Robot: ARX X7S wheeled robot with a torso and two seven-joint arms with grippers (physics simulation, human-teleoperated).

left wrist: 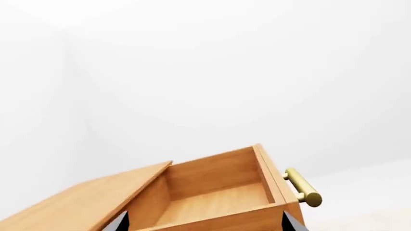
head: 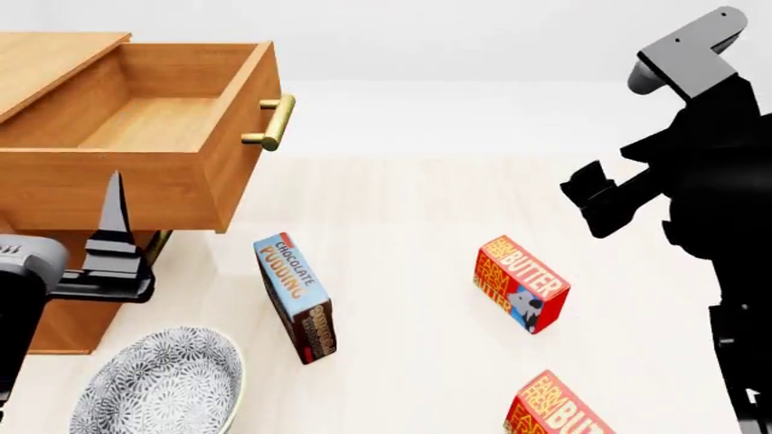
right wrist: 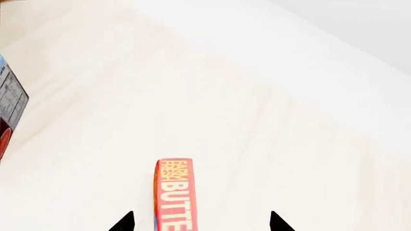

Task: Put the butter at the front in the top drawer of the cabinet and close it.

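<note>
Butter (head: 522,284) at the front lies on the pale tabletop (head: 410,226), roughly midway between the chocolate pudding box (head: 296,298) and the right arm (head: 700,181), apart from both. Its lettered red-orange face points upward in the head view. A second, identical butter box (head: 565,409) lies nearer the robot, cut off by the lower edge of the head view.

In the right wrist view, one butter box (right wrist: 174,192) appears edge-on between the two dark fingertips (right wrist: 123,222) of the right claw (right wrist: 200,224). The tips stand well apart on either side of the box with clear gaps, so the right claw is spread wide and grips nothing. Which of the two butter boxes this is cannot be told from that view alone.

The cabinet (head: 61,54) stands at the left of the tabletop. The top drawer (head: 157,127) is pulled out, its interior visible, with the brass bar handle (head: 273,122) on its front panel.

The left claw (head: 115,244) sits beside the lower front of the open drawer in the head view. In the left wrist view, its two dark tips show far apart at the picture's edge, with the drawer between them; the left claw is spread wide and holds nothing.

A patterned bowl (head: 163,384) rests on the tabletop near the left arm, just beside the pudding box.
</note>
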